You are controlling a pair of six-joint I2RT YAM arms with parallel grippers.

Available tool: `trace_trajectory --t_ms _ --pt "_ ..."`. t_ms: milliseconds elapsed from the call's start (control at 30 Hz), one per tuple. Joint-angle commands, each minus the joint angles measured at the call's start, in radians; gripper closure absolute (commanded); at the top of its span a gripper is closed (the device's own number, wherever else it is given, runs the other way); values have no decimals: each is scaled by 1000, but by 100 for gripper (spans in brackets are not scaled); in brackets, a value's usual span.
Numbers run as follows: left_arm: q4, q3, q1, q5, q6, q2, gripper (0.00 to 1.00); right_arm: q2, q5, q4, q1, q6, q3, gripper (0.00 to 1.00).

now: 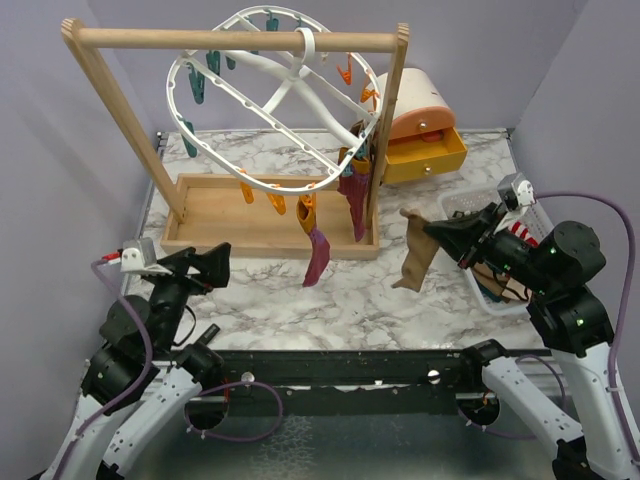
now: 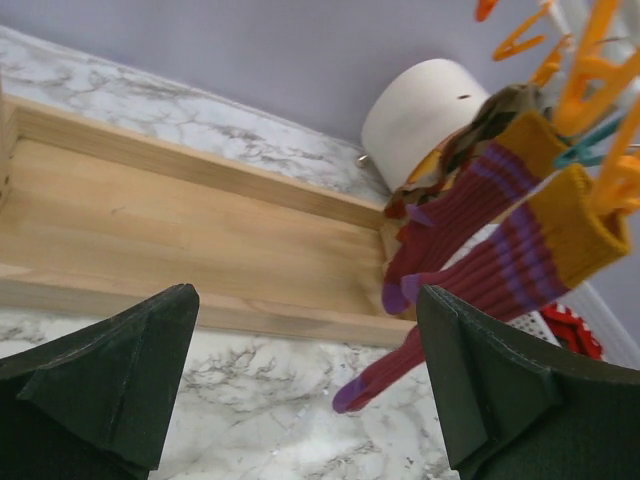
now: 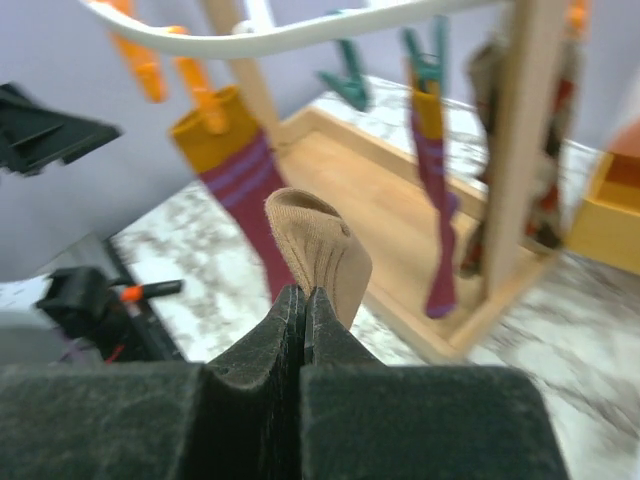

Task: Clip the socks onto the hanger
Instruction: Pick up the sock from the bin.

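Pinching the tan sock, which dangles long-axis down above the marble table, the right gripper waits just right of the hanger and its low clips, about as near as the spread, empty left gripper.

bare marble table lies free between the left gripper and the low maroon sock. the wooden rack's right post and a second maroon sock stand between the right gripper, which pinches a tan sock, and the hanger.
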State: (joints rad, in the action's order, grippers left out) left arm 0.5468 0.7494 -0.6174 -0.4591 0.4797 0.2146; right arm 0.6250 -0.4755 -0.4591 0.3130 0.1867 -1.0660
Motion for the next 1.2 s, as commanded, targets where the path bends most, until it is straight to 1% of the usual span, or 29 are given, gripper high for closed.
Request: trace_trajectory --t_ms 0,33,200,333,433,500,633,800,867,1000,1100,1167 --pt "-60 61 -4 226 -34 -81 1 -7 -350 180 22 78 9 100" --pt "-73 71 -3 262 -38 -92 1 -3 -405 222 24 113 9 100" --pt "-116 130 -4 357 -29 -107 1 25 -532 459 35 289 25 99" --pt "-197 169 -3 487 -44 -68 1 69 -572 686 46 426 44 100" --pt "-245 196 -4 614 -46 -2 1 121 -586 861 56 522 54 100" --pt "-264 212 -2 683 -44 48 1 165 -596 937 73 571 37 100" --pt "-305 223 -2 797 -38 128 1 236 -597 958 124 554 -46 99" --pt "-384 221 -2 863 -11 168 1 281 -567 968 216 532 -104 99" --pt "-400 223 -2 864 2 170 1 284 -539 967 256 523 -102 100" --pt "-418 226 -2 882 25 167 1 273 -460 1003 351 510 -42 100" --pt "-425 221 -2 910 34 169 1 284 -397 944 457 426 -35 100" --pt "-422 219 -2 930 44 180 1 294 -328 900 541 354 -33 100"
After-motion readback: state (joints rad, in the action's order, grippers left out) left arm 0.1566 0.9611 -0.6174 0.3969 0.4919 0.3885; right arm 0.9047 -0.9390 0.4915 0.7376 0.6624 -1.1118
